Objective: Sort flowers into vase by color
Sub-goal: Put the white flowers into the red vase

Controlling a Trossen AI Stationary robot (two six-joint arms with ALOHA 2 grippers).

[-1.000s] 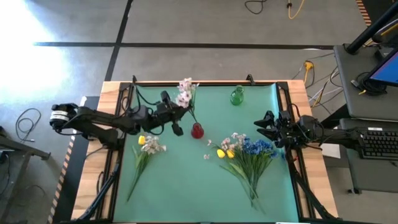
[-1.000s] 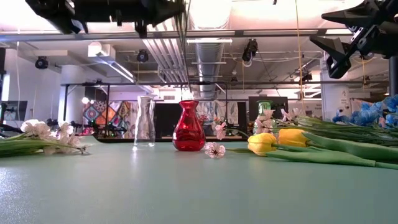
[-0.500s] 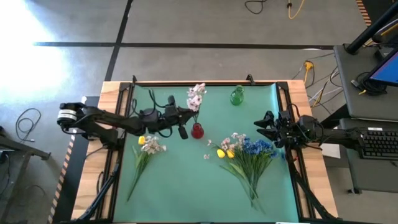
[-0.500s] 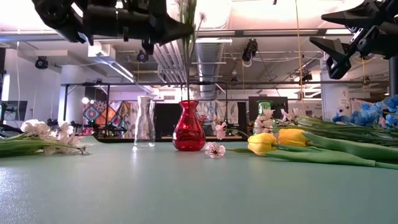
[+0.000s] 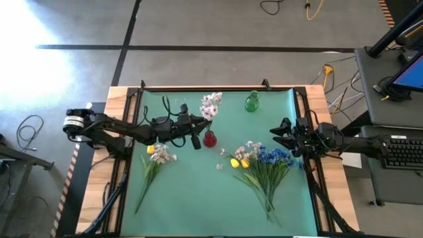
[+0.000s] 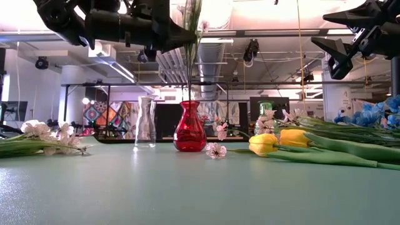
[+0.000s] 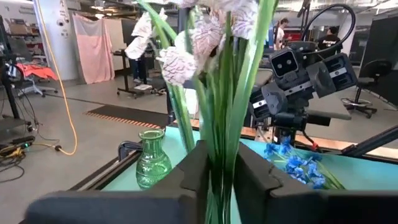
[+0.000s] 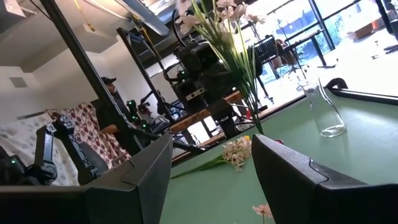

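Observation:
My left gripper (image 5: 196, 123) is shut on a pinkish-white blossom spray (image 5: 210, 106) just above the red vase (image 5: 209, 139). In the low view the spray's green stems (image 6: 189, 69) run straight down into the red vase's mouth (image 6: 189, 102). A green vase (image 5: 251, 102) stands near the far edge, and a clear vase (image 6: 145, 122) stands left of the red one. My right gripper (image 5: 276, 135) hovers open over the right side, beside a pile of blue flowers, yellow tulips and pale blossoms (image 5: 264, 162). My left gripper pinches the spray's bundle of green stems (image 7: 219, 134) between its two fingers (image 7: 194, 171), well below the blossoms (image 7: 202, 34). The fingers come level from the table's left and lie across the stems. The spray stands upright, with its lower end in the red vase.
A second small bunch, a yellow tulip and white blossoms (image 5: 155, 155), lies on the green mat's left part. A loose pale blossom (image 6: 216, 150) lies in front of the red vase. The right arm (image 7: 305, 74) faces the left gripper across the mat.
My left gripper has moved toward the table's right and a little down, over the red vase. The spray it holds has gone with it, its blossoms shifting right until the stems stand nearly upright in the vase's mouth. My right arm has kept still.

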